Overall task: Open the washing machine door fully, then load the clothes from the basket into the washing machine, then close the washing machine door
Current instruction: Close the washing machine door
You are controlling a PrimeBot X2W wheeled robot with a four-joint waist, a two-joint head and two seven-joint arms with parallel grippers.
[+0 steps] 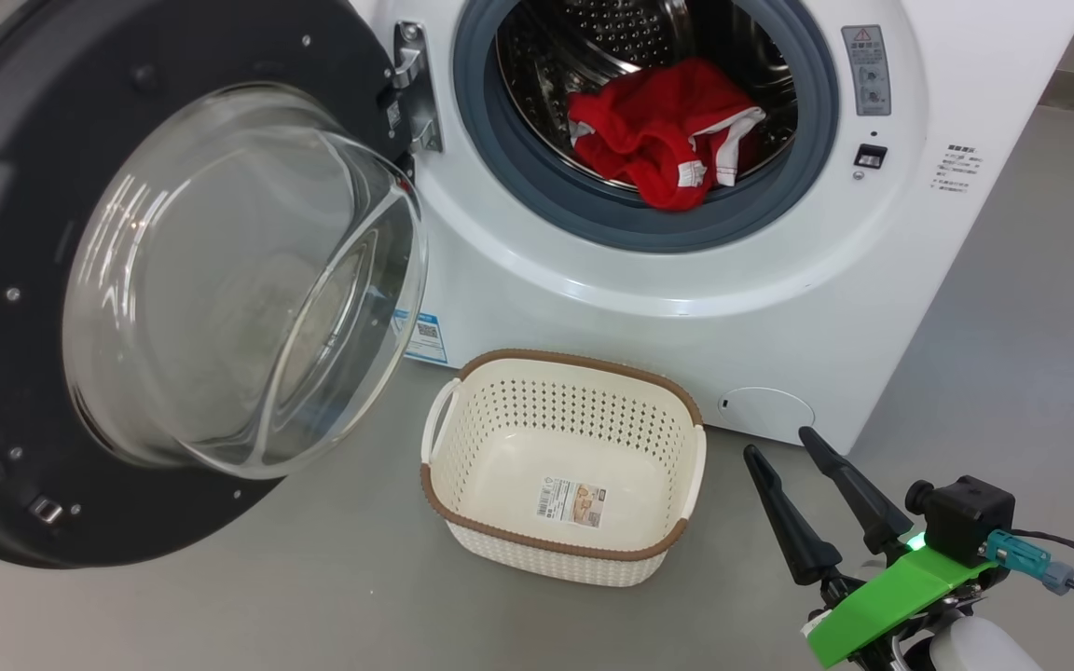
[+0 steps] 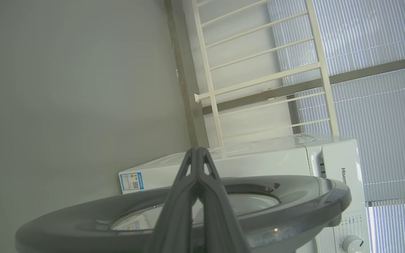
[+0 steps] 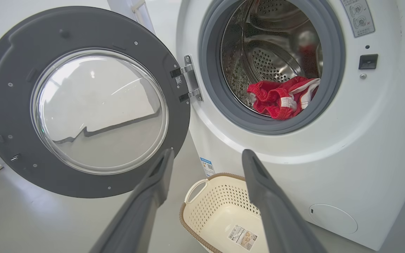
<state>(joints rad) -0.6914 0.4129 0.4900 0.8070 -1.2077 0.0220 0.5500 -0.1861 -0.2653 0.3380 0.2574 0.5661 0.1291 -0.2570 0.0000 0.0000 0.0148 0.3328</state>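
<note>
Showing, in the head view, the big white boxy front-loading washing machine point(image 1: 649, 308) with its large round black door point(image 1: 183, 280), a bulging clear glass bowl at its centre, standing wide open on the steel hinge point(image 1: 411, 84). The clothes point(image 1: 663, 130), a bundle of bright red fabric with white panels, lie inside the perforated steel drum point(image 1: 612, 37), their lowest fold reaching the grey rubber gasket point(image 1: 537, 177). The small cream perforated plastic basket point(image 1: 584, 362) with a brown rim sits just before the machine, holding no clothes. The right gripper point(image 1: 777, 441) hangs near the basket, jaws parted on nothing. In the left wrist view, the left gripper point(image 2: 197, 151) has its fingers pressed together, holding nothing, above the door's glossy outer face; contact cannot be told. In the right wrist view, the spread fingers frame the basket, well apart from door and drum. Loading appears done; closing remains. The door is probably rigid, fairly heavy and slick on its glossy side, so a flat push on the rim far from the hinge should serve better than a pinch. The soft, limp fabric may need tucking inward lest the gasket trap it.
</note>
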